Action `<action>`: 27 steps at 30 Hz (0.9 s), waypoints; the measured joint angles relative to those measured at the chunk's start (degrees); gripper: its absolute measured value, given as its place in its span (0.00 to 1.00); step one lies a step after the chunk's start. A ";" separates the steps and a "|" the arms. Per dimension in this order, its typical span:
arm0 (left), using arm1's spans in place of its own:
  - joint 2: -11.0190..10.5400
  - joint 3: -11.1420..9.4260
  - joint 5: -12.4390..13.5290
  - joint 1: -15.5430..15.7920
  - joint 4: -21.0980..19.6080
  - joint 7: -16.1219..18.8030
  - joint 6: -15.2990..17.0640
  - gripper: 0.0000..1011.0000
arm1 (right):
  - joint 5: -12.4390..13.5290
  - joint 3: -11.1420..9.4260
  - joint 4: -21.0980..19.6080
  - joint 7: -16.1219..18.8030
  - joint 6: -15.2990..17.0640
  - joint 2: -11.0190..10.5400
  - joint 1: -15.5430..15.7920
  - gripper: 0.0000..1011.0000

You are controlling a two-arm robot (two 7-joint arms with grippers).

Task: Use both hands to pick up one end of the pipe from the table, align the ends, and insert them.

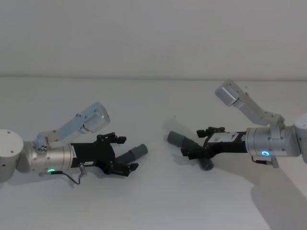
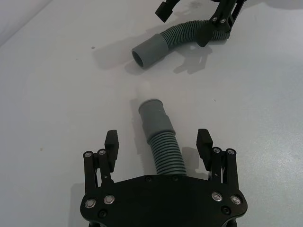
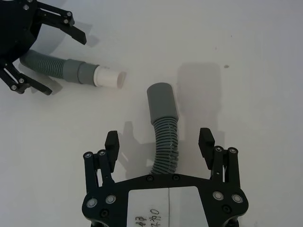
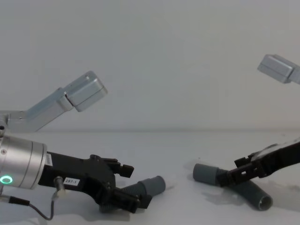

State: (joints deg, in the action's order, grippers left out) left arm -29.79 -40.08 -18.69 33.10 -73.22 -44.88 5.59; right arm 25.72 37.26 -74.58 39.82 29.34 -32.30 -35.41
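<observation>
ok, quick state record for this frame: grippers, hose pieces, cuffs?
left gripper: open, fingers either side of the left hose piece, on its ribbed part
right gripper: open, straddling the right hose piece the same way
left hose piece: lying on the table; left cuff carries a white stub
right hose piece: lying on the table; right cuff plain
join: cuffs apart, not lined up, nothing inserted

Plain pale back wall [image 1: 153, 33]

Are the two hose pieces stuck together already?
No, the white-stubbed hose and the other hose lie apart on the table, bare surface between them.
</observation>
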 joint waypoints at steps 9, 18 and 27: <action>-0.03 -0.04 0.01 0.01 -0.05 -0.07 0.13 0.99 | 0.11 0.85 0.41 0.31 0.93 -0.10 -0.75 0.99; -0.08 -0.19 0.01 0.07 -0.16 -0.10 0.39 0.99 | 0.51 1.47 0.68 0.70 1.55 -0.20 -1.26 0.99; -0.12 -0.26 0.14 0.10 -0.27 -0.09 0.57 0.99 | 1.01 1.99 0.84 0.93 1.87 -0.32 -1.56 0.99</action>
State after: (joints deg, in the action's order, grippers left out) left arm -29.91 -40.34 -18.55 33.20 -73.49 -44.96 6.16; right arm 26.73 39.25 -73.74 40.74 31.21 -32.62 -36.97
